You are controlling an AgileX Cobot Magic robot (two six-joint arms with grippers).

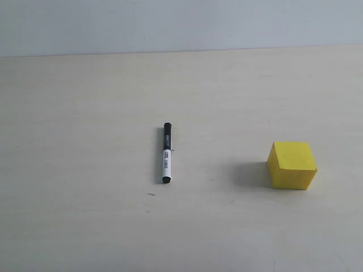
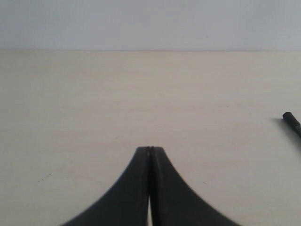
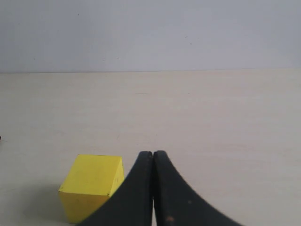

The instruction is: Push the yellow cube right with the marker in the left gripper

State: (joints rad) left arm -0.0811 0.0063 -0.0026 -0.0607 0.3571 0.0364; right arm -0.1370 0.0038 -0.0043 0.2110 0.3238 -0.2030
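Note:
The marker (image 1: 167,153) lies flat on the pale table near the middle of the exterior view, black cap pointing away, held by nothing. Its black tip (image 2: 291,122) shows at the edge of the left wrist view. The yellow cube (image 1: 292,165) rests on the table to the marker's right, well apart from it. No arm shows in the exterior view. My left gripper (image 2: 150,149) is shut with nothing between its dark jaws, off to the side of the marker. My right gripper (image 3: 153,153) is shut and empty too, with the yellow cube (image 3: 92,185) well ahead of and below its jaws.
The light wooden table (image 1: 85,113) stretches back to a pale grey wall (image 1: 170,22). A tiny dark speck (image 1: 151,194) lies on the surface near the marker's near end.

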